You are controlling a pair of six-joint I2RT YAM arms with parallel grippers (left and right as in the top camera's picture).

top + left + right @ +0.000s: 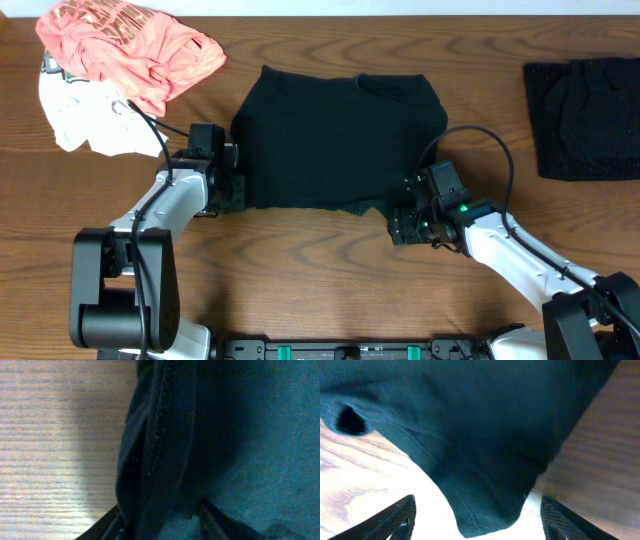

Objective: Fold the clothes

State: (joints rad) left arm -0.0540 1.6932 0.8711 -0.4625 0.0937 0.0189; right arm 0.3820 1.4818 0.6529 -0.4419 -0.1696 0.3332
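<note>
Your left pincer (236, 172) sits at the left edge of the black garment (335, 135), which lies spread and nearly flat in the middle of the surface (330, 290). In the left wrist view the hemmed edge runs down between its fingers (216, 522), but they have not bitten yet and only straddle the cloth, so close them before you lift. Your right pincer (405, 222) is at the garment's near right corner, jaws wide apart. Its wrist view shows the corner of cloth lying in the gap, touched by neither finger (402, 515).

You appear to be taking both holds for a fold. On the left, take the whole hem, because the edge looks doubled there. On the right, reach in deeper so the jaws meet over cloth rather than its very tip, which would likely slip out. Raise both sides together and level, since limp fabric drags and wrinkles. Steer clear of the coral-pink shirt (130, 45) and white garment (85, 125) at far left, and the folded black garments (585, 115) at far right.
</note>
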